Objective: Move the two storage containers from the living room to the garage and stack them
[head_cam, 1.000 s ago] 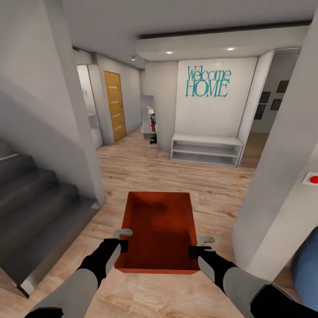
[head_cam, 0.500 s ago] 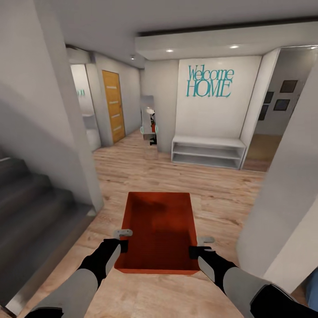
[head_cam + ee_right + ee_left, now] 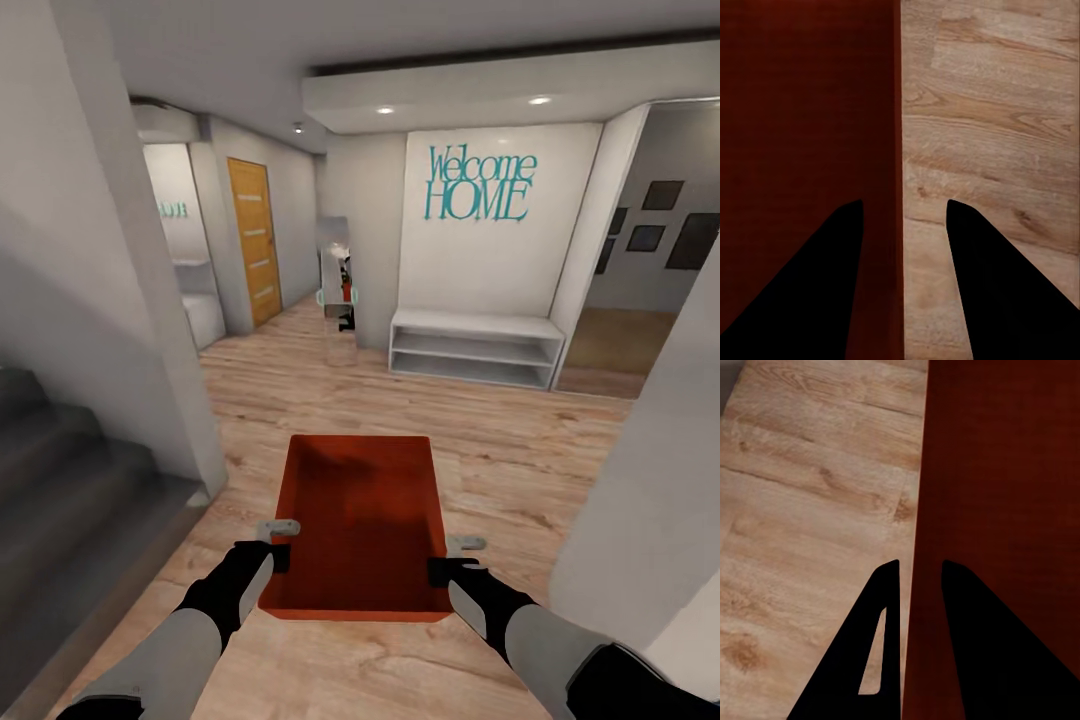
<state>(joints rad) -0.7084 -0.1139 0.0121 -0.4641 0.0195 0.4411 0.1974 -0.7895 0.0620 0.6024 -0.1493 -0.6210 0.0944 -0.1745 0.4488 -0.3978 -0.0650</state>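
Carrying One Bin Through the Hallway

Held level before the robot, the orange-red storage container [image 3: 360,520] hangs above the wood-plank floor [image 3: 500,440]. The left gripper [image 3: 281,541] pinches its left wall, the right gripper [image 3: 449,557] its right wall. Ahead stand a white shelf bench [image 3: 475,345], teal "Welcome HOME" lettering [image 3: 478,185], an orange-wood door [image 3: 254,240]; grey stairs [image 3: 60,480] flank the left.

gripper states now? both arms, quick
Left gripper: shut on the left wall of the storage container.
Right gripper: straddles the container's right wall; whether it is clamped cannot be told.
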